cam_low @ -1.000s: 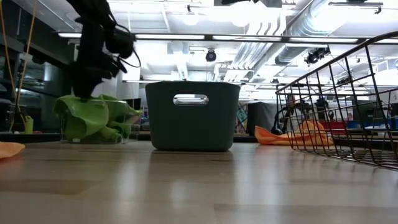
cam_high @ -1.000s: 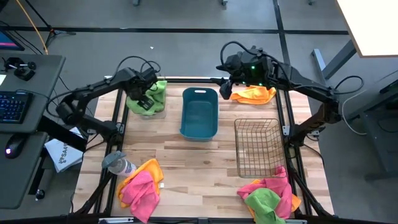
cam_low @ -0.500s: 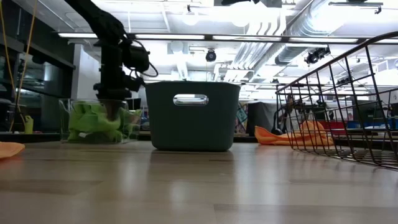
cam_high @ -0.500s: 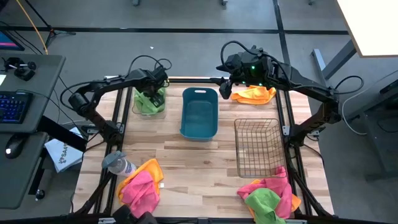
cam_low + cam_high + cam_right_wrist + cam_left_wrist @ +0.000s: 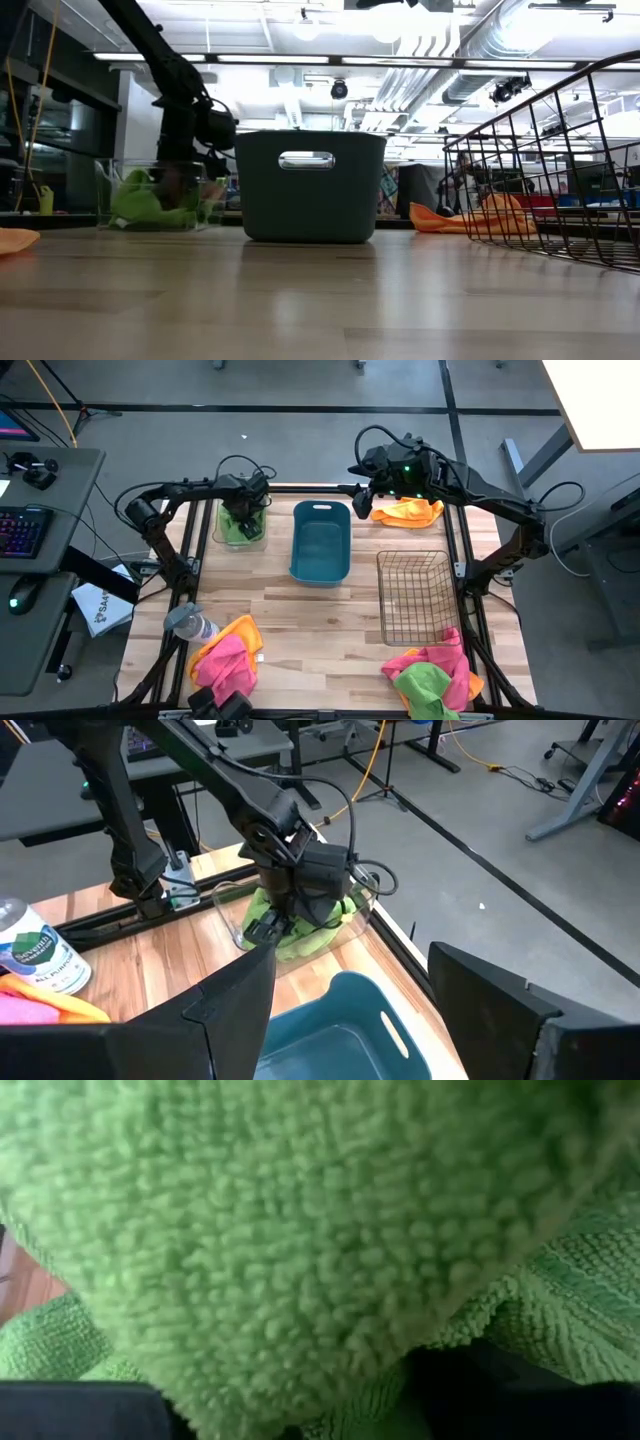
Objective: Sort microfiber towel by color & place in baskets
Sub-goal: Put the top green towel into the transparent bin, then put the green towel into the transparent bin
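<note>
The clear bin (image 5: 224, 540) stands at the table's far left with a green towel (image 5: 232, 532) bunched inside it. My left gripper (image 5: 245, 512) is down in that bin, in among the green towel (image 5: 315, 935), which fills the left wrist view (image 5: 300, 1230). The teal tub (image 5: 320, 540) sits in the middle and the wire basket (image 5: 412, 595) to its right. My right gripper (image 5: 365, 498) hangs open near the far edge, between the tub and an orange towel (image 5: 410, 512) lying flat on the table.
A pink and orange towel pile (image 5: 228, 655) lies at the near left, beside a plastic bottle (image 5: 190, 623). A pink, green and orange pile (image 5: 432, 670) lies at the near right. Bare wood shows in the middle of the table in front of the tub.
My left gripper has moved down into the clear bin. The green towel, which was draped over the bin's rim and spilling outside it, now sits bunched low inside the bin's walls.
</note>
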Controlling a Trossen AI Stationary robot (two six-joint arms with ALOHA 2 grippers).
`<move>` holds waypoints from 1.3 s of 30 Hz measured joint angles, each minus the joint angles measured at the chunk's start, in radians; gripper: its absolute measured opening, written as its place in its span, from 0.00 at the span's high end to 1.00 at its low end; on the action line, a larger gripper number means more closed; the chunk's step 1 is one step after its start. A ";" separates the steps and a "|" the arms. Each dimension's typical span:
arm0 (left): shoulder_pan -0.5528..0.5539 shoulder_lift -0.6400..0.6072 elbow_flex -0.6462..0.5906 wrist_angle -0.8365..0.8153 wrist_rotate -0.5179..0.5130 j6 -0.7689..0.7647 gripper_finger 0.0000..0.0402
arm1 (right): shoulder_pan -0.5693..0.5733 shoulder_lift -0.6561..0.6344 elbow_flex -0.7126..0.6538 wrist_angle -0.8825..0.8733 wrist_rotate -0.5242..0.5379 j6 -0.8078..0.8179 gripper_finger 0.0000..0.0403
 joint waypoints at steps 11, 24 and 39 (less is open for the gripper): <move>0.001 -0.117 0.189 -0.202 -0.036 0.035 0.54 | 0.000 0.000 0.000 0.008 0.000 -0.010 0.36; -0.005 -0.350 0.320 -0.266 0.249 -0.218 0.54 | 0.000 0.000 0.000 -0.135 -0.017 -0.015 0.36; -0.302 -0.563 0.320 -0.019 0.541 -0.395 0.54 | 0.310 0.000 0.000 -0.678 -0.400 0.386 0.36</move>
